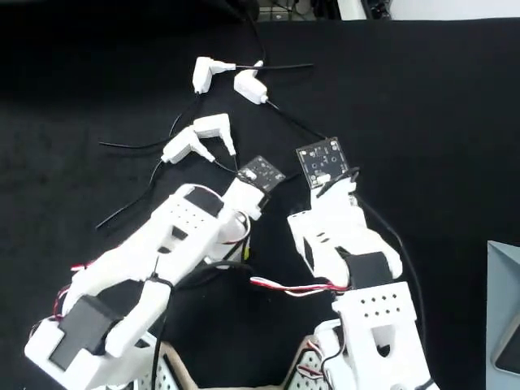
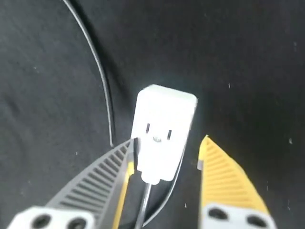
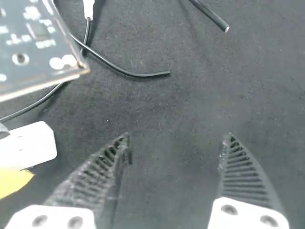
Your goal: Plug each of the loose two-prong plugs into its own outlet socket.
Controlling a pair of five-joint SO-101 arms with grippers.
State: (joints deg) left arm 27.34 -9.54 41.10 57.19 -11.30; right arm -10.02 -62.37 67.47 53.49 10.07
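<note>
Black cloth (image 1: 422, 97) covers the table, seen from above. The white left arm (image 1: 154, 260) enters at 7 o'clock and stretches low and nearly straight toward the centre, with its wrist board (image 1: 262, 172) at the far end. The white right arm (image 1: 357, 268) enters at 5 o'clock and points toward 12. Its own circuit board (image 1: 323, 161) sits just beside the left one, on the 3 o'clock side, so the two wrists nearly meet mid-table.

Toward 11 o'clock lie four white cable ends: the upper connectors (image 1: 250, 87) and, nearer the arms, the lower connectors (image 1: 213, 126). Which of them are plugs and which are sockets cannot be told. Thin black cables (image 1: 130, 146) trail from them across the cloth. A grey object (image 1: 505, 309) shows at the 4 o'clock edge.

From the left wrist, the left gripper (image 2: 167, 140) has its jaws apart, and a white outlet socket (image 2: 164, 119) stands between them with its two slots facing the camera. The grey ribbed finger (image 2: 95, 181) touches one side of the socket. The yellow finger (image 2: 224, 176) stands clear of the other side, with a gap between. The socket's cord (image 2: 145, 205) runs back between the fingers.

From the right wrist, the right gripper (image 3: 177, 138) hangs over bare cloth with its jaws wide apart, holding nothing. The socket lies off to one side of it, and a loose cable end (image 3: 143, 74) lies on the cloth near it.
</note>
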